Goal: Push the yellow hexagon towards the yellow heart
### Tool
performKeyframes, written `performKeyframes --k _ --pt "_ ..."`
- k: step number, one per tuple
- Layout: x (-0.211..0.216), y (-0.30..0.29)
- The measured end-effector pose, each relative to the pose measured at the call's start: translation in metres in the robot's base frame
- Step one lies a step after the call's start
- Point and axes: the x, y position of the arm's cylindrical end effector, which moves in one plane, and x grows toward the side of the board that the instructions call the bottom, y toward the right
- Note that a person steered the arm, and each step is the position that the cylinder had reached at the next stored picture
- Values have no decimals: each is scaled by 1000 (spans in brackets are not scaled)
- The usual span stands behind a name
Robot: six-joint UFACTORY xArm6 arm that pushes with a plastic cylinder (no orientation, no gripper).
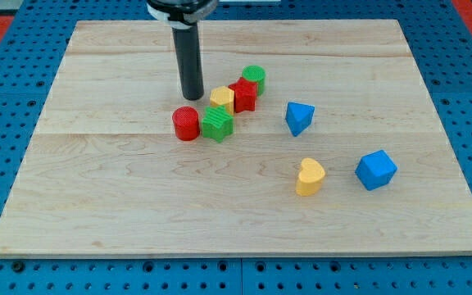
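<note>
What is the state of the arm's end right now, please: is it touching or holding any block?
My tip: no gripper, holds nothing; it stands just to the view's left of the yellow hexagon, contact cannot be told.

The yellow hexagon [223,98] lies flat on the wooden surface [121,188] above the view's centre, a pale yellow ridged block packed into a tight cluster of neighbours. The yellow heart [310,176] lies well apart from it, toward the view's lower right, a deeper yellow block lying flat with its lobed outline facing up.
</note>
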Motion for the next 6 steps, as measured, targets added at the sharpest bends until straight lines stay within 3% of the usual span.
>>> performKeyframes --k 1,5,6 --pt "5 39" --pt "104 149" --pt "93 178"
